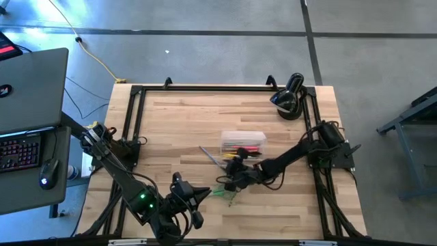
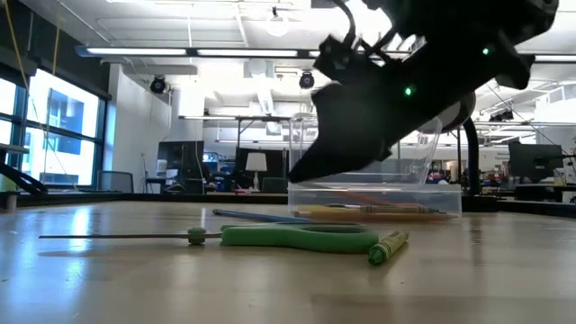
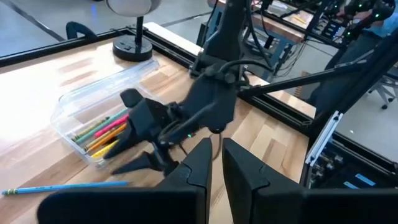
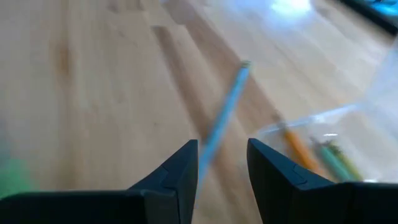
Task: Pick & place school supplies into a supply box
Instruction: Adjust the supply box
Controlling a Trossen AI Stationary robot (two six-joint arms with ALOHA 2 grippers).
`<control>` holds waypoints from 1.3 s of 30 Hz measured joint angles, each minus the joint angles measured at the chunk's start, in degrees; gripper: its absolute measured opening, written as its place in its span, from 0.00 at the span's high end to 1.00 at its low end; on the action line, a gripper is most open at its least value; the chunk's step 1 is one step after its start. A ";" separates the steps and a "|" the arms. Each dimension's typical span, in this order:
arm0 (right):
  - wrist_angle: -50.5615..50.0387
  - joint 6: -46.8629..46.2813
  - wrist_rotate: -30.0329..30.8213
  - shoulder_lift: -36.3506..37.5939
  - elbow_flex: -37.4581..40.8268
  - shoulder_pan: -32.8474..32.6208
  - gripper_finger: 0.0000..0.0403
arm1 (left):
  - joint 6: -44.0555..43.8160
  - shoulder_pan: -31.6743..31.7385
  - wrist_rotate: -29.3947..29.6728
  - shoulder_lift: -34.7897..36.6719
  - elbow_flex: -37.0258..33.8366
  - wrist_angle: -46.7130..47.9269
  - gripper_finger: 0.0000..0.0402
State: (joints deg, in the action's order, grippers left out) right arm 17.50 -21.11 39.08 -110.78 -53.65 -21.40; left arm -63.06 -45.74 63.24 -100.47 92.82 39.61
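A pale butcher-block wooden table top (image 1: pixel 177 123) with a black metal frame rail (image 1: pixel 205 88) along its edges stands on a smooth grey concrete floor (image 1: pixel 218 41) crossed by dark seams. A yellow cable (image 1: pixel 92 55) trails over the floor toward the table's corner. To one side, a grey desk holds a closed grey laptop (image 1: pixel 31 89), a black keyboard with red-lit keys (image 1: pixel 19 152) and a black computer mouse (image 1: pixel 46 171). Seen level across the table, the room is a large open workshop: tall windows (image 2: pixel 54 130) glow with daylight, long white fluorescent ceiling strips (image 2: pixel 180 52) run overhead, and white ducting hangs below the ceiling. Desks, chairs and monitors crowd the far dim background.
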 joint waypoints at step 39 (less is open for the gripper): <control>0.10 -14.89 -0.82 -6.03 -0.07 -1.15 0.71 | -0.22 0.00 -0.56 0.00 -0.02 0.70 0.83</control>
State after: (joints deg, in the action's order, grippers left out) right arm 17.60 -36.00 38.26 -116.81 -53.71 -22.54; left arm -63.29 -45.74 62.68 -100.47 92.79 40.31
